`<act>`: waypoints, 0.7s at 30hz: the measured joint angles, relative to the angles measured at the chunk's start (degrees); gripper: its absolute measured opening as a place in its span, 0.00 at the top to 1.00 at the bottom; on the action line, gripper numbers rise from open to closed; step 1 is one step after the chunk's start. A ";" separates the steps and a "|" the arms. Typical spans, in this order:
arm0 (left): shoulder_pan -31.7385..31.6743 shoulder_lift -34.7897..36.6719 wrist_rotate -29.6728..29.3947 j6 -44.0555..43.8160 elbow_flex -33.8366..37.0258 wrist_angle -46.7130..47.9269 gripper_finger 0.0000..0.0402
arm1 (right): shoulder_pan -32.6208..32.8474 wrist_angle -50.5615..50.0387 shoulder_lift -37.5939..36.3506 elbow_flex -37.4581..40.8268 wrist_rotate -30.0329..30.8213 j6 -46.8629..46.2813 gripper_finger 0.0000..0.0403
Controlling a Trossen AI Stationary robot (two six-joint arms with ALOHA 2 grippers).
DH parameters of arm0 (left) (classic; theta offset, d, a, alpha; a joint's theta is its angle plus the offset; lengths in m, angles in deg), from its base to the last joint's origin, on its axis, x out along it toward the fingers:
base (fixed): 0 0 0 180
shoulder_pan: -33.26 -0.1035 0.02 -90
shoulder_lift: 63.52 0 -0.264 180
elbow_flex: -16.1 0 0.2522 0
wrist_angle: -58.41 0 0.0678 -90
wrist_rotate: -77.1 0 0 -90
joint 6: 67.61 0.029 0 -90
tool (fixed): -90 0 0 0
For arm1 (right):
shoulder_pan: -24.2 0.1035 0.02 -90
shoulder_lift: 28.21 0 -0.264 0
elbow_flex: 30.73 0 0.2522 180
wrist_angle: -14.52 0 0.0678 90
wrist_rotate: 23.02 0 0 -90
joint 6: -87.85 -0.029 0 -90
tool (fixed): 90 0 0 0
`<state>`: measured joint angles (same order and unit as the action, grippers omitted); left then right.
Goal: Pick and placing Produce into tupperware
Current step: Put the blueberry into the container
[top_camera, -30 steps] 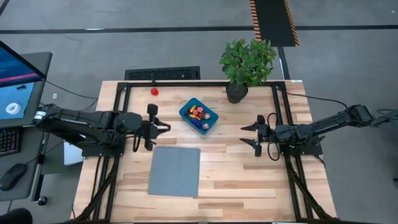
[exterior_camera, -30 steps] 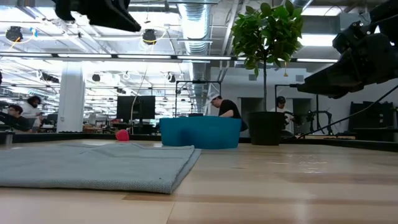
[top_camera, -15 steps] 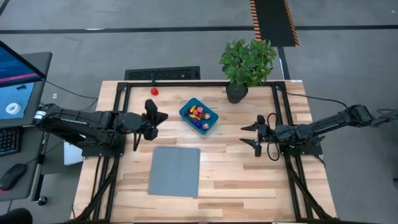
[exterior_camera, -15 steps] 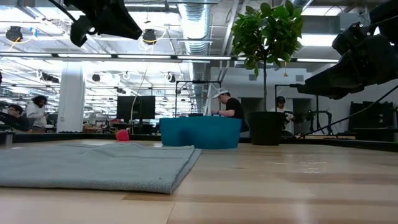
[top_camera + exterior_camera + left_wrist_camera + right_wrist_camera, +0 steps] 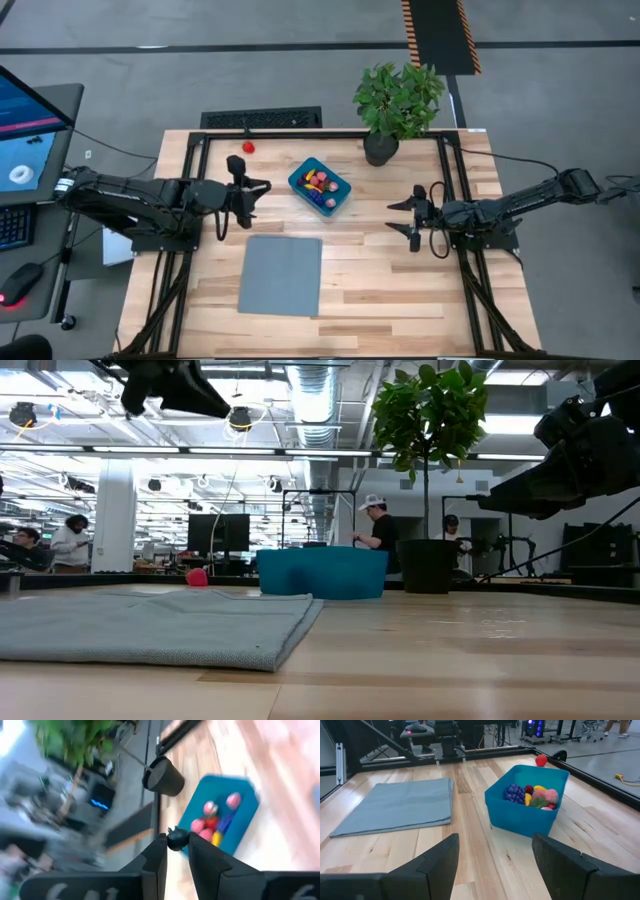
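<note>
- From overhead: the teal tupperware [image 5: 320, 186] sits tilted on the far half of the wooden table [image 5: 400, 290], between the two arms, already filled with small produce [image 5: 318, 183] in red, pink, yellow and purple. One red piece [image 5: 248, 146] lies alone near the far-left edge, well apart from the container. The left gripper [image 5: 258, 188] hovers just left of the tupperware, its fingers close together. The right gripper [image 5: 397, 217] waits to the container's right, fingers spread wide. A grey cloth [image 5: 281, 273] lies flat nearer the front, and a potted plant [image 5: 397, 104] stands at the far edge.
- From table height: the tupperware [image 5: 322, 573] shows as a low teal wall behind the grey cloth [image 5: 150, 625], with the stray red piece [image 5: 197, 576] to its left and the plant's dark pot [image 5: 428, 566] to its right. The left arm [image 5: 165, 382] hangs high at upper left (people stand in the room behind).
- From the left wrist: the left gripper [image 5: 177, 857] has its dark fingers [image 5: 155, 862] almost pressed together on a small dark round object [image 5: 177, 839]; what it is cannot be told. Beyond lie the tupperware [image 5: 239, 795] with pink, red and yellow produce [image 5: 212, 821], and the dark pot [image 5: 163, 776].
- From the right wrist: the right gripper [image 5: 496, 857] has fingers [image 5: 440, 860] spread apart and holds nothing. Ahead are the tupperware [image 5: 520, 817] with its produce [image 5: 532, 795], the red piece [image 5: 541, 760] just beyond its far rim, and the grey cloth [image 5: 395, 805] beside it.
</note>
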<state>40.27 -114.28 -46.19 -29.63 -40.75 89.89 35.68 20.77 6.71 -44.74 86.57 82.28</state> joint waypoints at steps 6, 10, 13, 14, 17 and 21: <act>-0.02 0.02 0.05 -22.23 0.00 -0.41 0.85 | -0.02 0.00 0.00 0.00 -0.01 0.00 0.32; -0.02 0.02 0.11 -31.24 0.00 -0.77 0.85 | -0.02 0.02 0.00 0.00 0.01 0.00 0.32; -0.02 0.02 0.82 -42.27 0.00 -1.04 0.85 | 0.00 0.02 0.00 0.00 0.01 0.00 0.32; -0.02 0.02 1.15 -46.56 0.00 -1.36 0.85 | 0.00 0.02 0.00 0.00 0.01 0.00 0.32; -0.02 0.02 1.36 -60.06 0.00 -2.76 0.85 | -0.01 0.01 0.00 0.00 0.00 0.00 0.32; -0.02 0.02 2.92 -74.78 0.00 -4.61 0.85 | 0.00 0.02 0.00 0.00 0.01 0.00 0.32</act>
<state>40.24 -114.26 -43.27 -104.41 -40.75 85.28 35.68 20.79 6.71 -44.74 86.58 82.28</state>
